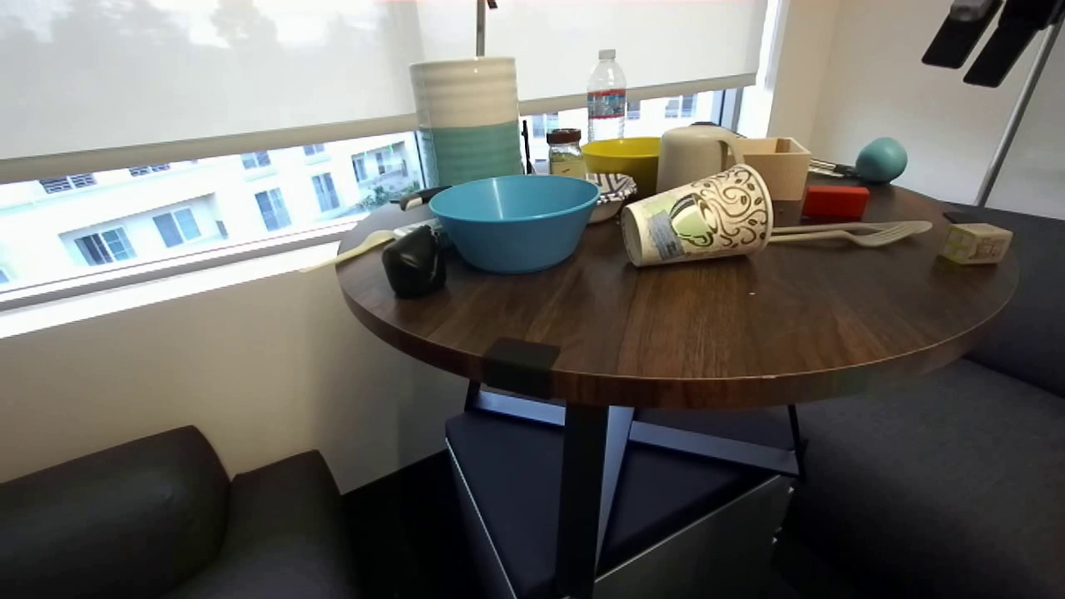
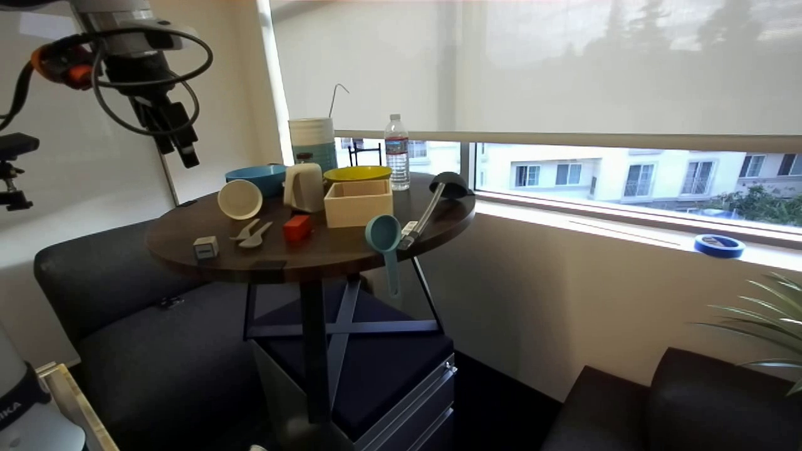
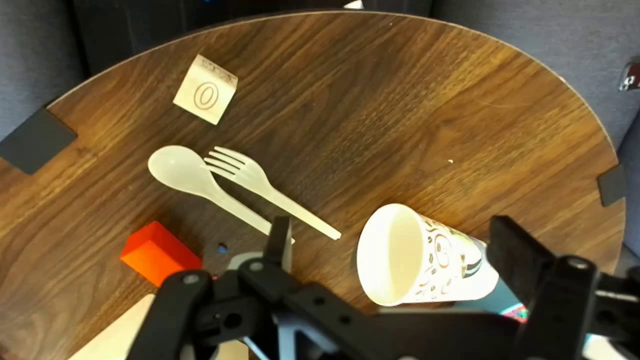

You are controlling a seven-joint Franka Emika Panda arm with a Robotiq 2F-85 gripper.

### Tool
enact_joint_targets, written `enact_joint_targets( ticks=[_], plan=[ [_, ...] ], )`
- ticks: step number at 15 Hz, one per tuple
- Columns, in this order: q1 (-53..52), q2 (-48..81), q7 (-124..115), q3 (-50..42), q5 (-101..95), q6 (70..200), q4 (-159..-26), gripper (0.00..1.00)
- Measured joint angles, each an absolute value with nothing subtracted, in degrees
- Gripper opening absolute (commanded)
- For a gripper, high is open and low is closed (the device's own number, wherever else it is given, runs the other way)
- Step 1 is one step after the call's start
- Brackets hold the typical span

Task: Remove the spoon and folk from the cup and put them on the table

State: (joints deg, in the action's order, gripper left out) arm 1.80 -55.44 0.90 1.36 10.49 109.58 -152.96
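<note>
The patterned paper cup [image 1: 707,218] lies on its side on the round wooden table [image 1: 732,333]. Its open mouth shows in an exterior view [image 2: 240,202], and the inside looks empty in the wrist view [image 3: 450,265]. The pale spoon [image 3: 176,169] and fork [image 3: 246,174] lie flat on the table beyond the mouth, close together, handle ends toward the cup and apart from it. They also show in an exterior view as fork [image 2: 244,231] and spoon [image 2: 253,239]. My gripper [image 3: 392,225] is open and empty, high above the table; it also shows in both exterior views [image 1: 968,65] [image 2: 178,153].
A small wooden block [image 3: 206,95] and a red block [image 3: 160,254] lie near the utensils. A blue bowl [image 1: 514,223], a mug [image 2: 304,188], a wooden box [image 2: 358,208], a yellow bowl [image 1: 628,162] and a tall bottle [image 2: 396,153] stand around the cup.
</note>
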Motion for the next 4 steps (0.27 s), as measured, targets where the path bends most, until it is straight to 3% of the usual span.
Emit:
enact_joint_targets(
  ticks=[4],
  plan=[
    [0.0, -55.4, 3.5, 1.8, 7.7, 110.2, -152.7, 1.00]
  ],
)
